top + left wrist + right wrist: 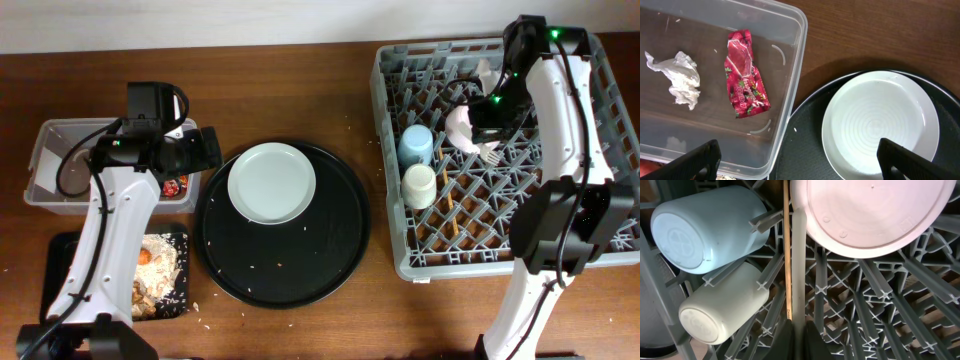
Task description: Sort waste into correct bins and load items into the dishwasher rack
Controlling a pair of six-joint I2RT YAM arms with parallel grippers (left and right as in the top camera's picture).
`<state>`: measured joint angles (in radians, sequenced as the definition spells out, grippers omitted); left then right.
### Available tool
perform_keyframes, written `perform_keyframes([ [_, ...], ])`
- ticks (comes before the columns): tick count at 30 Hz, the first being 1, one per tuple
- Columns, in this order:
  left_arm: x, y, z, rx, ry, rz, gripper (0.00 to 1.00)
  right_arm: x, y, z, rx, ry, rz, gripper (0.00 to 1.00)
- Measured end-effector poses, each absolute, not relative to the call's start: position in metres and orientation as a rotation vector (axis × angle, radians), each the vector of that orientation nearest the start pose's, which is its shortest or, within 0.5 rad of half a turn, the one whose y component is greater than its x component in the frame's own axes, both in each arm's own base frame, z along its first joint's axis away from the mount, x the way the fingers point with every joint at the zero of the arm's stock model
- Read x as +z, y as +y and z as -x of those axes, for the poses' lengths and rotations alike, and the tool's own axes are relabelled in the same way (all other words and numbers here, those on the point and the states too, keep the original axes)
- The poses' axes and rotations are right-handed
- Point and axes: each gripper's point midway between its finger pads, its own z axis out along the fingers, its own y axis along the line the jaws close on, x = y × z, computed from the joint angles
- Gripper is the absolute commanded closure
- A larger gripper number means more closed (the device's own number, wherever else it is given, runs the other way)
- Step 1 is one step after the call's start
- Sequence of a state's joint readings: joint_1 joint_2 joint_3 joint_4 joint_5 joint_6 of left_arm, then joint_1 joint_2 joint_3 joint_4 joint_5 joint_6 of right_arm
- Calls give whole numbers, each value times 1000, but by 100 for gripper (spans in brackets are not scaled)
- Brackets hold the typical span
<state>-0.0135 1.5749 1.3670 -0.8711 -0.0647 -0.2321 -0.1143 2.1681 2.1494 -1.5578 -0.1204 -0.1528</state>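
From above, the left arm is hanging over the clear tub (40, 160). The pale grey-green plate (272, 182) is sitting on the big round black tray (340, 260), and the shallow black tray (58, 245) is holding the food scraps (160, 275). The dishwasher rack (385, 120) is filling the right side.

Only the left wrist view is showing the inside of the tub properly. The red wrapper (746, 75) and the white tissue (677, 77) are lying apart on its floor, while from above the arm is covering most of that. The left gripper (797, 150) is hanging released, its 2 fingers (695, 160) spread wide with nothing between them, over the tub's corner and the round tray's rim.

The right wrist view is giving what the overhead camera cannot. The right gripper (799, 330) is clenching the pale handle of the white fork (799, 265), with 1 chopstick (787, 250) lying just beside it. The blue cup (705, 227) and the cream cup (722, 310) are lying side by side among the pegs, bases toward the camera. The pinkish-white bowl (870, 215) is showing its underside. The fork's tines are appearing only from above, just beside the bowl.
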Motion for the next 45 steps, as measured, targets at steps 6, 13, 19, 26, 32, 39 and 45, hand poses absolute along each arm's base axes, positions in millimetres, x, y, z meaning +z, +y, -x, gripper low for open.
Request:
perform_keyframes([
  [6,169,6,-389,4,2628,310,1,117,-21,-410,243,3146,77,55],
  [13,169,6,-389,4,2628,310,1,117,-19,-409,263,3145,97,32],
  [19,169,6,-389,4,2628,310,1,220,17,-426,422,2922,167,34],
  [26,169,6,-389,4,2628,310,1,272,188,-396,800,2718,594,9],
  [32,169,6,-389,4,2628,310,1,204,279,-387,728,2749,792,1],
  [39,169,6,-389,4,2628,310,1,89,304,-408,623,2761,695,44],
  [45,169,6,-389,3,2627,310,1,34,291,-414,465,2750,608,57],
])
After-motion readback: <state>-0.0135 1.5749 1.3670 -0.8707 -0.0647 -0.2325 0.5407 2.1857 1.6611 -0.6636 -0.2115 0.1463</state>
